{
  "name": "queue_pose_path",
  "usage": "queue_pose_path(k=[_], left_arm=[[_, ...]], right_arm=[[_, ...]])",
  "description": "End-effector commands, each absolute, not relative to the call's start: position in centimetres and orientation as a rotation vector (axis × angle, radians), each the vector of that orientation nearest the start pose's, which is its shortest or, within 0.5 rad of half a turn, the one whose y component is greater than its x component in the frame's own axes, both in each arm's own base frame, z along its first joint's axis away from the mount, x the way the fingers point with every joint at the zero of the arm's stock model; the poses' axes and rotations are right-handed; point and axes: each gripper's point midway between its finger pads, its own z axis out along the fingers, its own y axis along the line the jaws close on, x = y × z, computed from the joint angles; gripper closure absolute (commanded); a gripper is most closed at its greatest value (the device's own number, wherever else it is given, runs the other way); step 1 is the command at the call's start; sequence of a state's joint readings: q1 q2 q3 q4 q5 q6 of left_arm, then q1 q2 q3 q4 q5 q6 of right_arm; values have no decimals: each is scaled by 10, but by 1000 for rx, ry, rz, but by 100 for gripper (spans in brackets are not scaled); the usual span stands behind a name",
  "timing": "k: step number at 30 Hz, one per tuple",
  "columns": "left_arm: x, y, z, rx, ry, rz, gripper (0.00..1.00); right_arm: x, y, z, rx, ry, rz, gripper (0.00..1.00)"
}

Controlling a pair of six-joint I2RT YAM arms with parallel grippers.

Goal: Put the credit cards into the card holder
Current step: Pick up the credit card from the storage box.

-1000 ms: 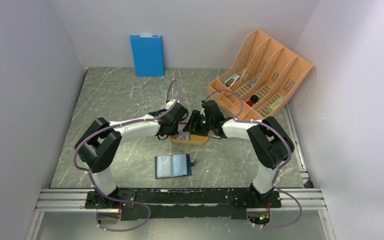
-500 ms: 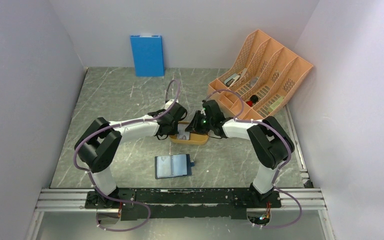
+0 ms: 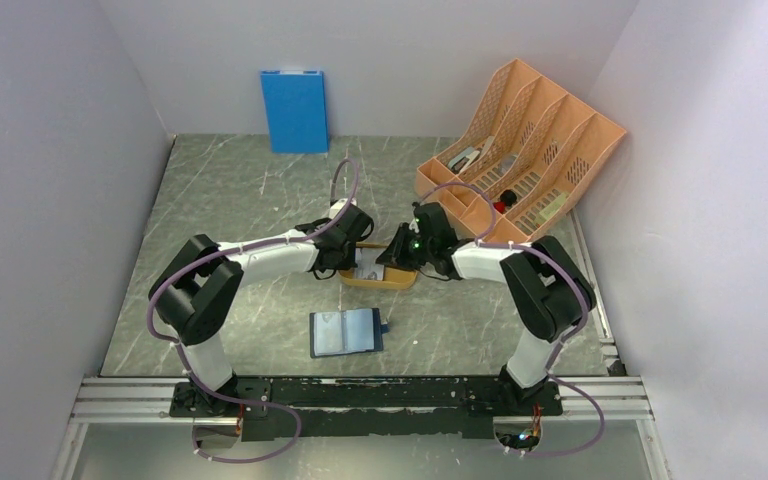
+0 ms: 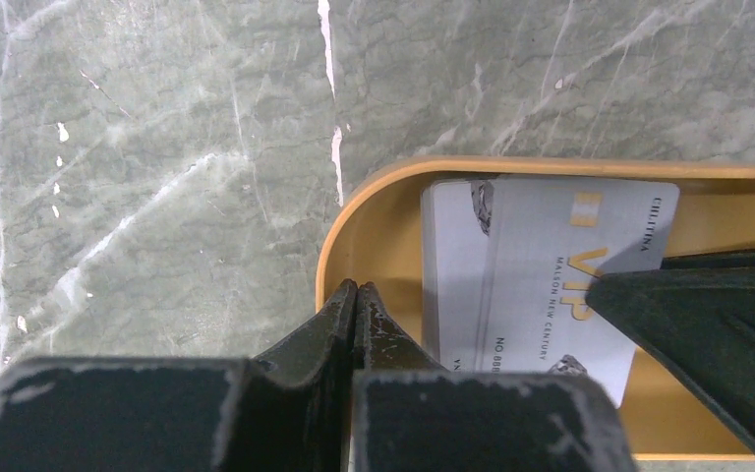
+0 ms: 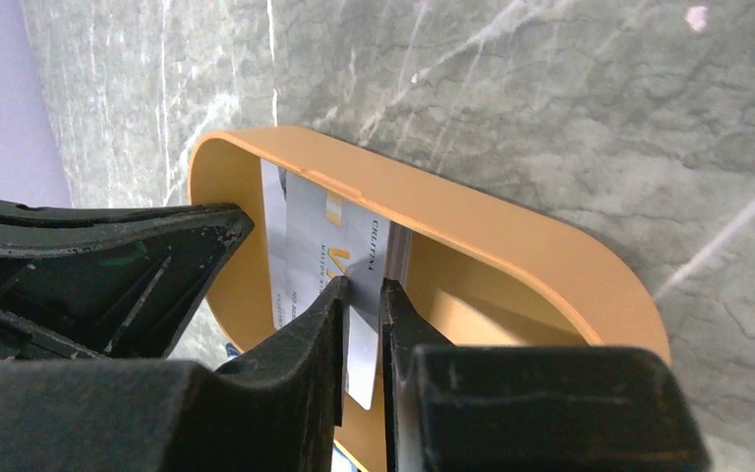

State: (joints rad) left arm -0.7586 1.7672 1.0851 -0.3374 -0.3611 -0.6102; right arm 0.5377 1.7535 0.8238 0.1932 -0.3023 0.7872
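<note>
Silver credit cards [image 4: 541, 265] lie stacked in a shallow orange oval tray [image 4: 374, 192] at mid-table [image 3: 400, 282]. My right gripper [image 5: 364, 295] stands over the tray and is shut on the edge of the top credit card [image 5: 354, 251], which tilts up off the stack between its fingers [image 5: 329, 315]. My left gripper [image 4: 356, 288] is shut and empty, its tips resting just inside the tray's left end beside the cards. The navy card holder [image 3: 346, 332] lies open on the table in front of the tray, apart from both grippers.
An orange multi-slot file organizer [image 3: 520, 150] holding small items stands at the back right. A bright blue flat panel [image 3: 295, 110] leans on the back wall. Both arms meet closely over the tray. Grey marbled tabletop [image 3: 240, 200] lies all around.
My right wrist has shifted slightly to the right and back over the tray. The left arm has barely moved. The wallet has not moved.
</note>
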Motion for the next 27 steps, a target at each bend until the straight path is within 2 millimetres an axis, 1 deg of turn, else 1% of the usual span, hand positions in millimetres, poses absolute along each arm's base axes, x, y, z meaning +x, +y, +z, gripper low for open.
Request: queue_pose_path(k=[1, 6, 9, 11, 12, 19, 22, 27], left_arm=[[317, -232, 37, 33, 2499, -55, 95], [317, -233, 40, 30, 2498, -69, 95], [318, -234, 40, 29, 2496, -72, 95], [318, -234, 40, 28, 2497, -77, 95], [318, -234, 40, 28, 2498, -78, 95], [319, -237, 45, 25, 2489, -92, 95], [321, -237, 50, 18, 2479, -98, 95], [324, -239, 65, -2, 2449, -119, 95]], right_arm=[[299, 257, 12, 183, 2575, 882, 89], [298, 263, 25, 163, 2541, 960, 92], [298, 268, 36, 151, 2515, 1004, 94], [298, 270, 45, 144, 2501, 1029, 96], [299, 271, 50, 144, 2493, 1036, 100], [298, 277, 77, 145, 2462, 1105, 100], [297, 278, 87, 155, 2457, 1122, 100], [292, 278, 103, 227, 2477, 1151, 100]])
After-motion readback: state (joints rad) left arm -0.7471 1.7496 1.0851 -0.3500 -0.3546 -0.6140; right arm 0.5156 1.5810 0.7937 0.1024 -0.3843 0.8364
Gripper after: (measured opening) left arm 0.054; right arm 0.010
